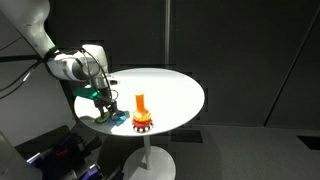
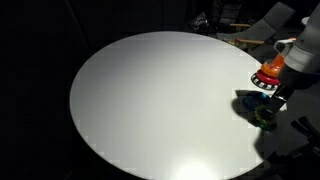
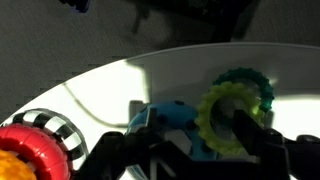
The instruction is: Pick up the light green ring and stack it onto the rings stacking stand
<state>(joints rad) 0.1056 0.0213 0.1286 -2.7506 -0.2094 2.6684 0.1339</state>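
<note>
One light green ring (near stand) under hand.

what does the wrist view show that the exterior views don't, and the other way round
Wrist view only: the bumpy rim of the light green ring, close up by the gripper. Exterior views only: the whole round white table and the robot arm. Both: the light green ring, a cyan ring beside it, the rings stacking stand.

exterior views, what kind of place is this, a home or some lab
Probably a lab or studio test setup, not a home: a round white pedestal table, dark panels behind it, and a robot arm working beside the rings stacking stand.
</note>
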